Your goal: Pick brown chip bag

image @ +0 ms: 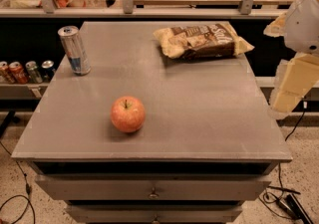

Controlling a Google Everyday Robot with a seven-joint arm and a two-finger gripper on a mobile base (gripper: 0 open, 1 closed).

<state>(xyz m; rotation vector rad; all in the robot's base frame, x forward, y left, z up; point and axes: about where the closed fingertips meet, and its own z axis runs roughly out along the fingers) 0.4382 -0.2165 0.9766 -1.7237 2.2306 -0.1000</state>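
The brown chip bag [202, 41] lies flat at one o'clock on the grey table [199, 118], its white lettering unreadable; a silver-and-blue can [74, 50] stands at ten o'clock and a red apple [128, 114] sits at seven. The gripper [289, 88] hangs beyond the table's edge at three o'clock, apart from the bag; it is spread wide open.

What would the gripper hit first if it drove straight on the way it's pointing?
The gripper hangs beside the grey tabletop, off its right edge, aimed down. Straight on, it seems to meet the speckled floor, perhaps clipping that edge; depth is unclear. The crinkly brown-and-cream chip bag lies off that line.
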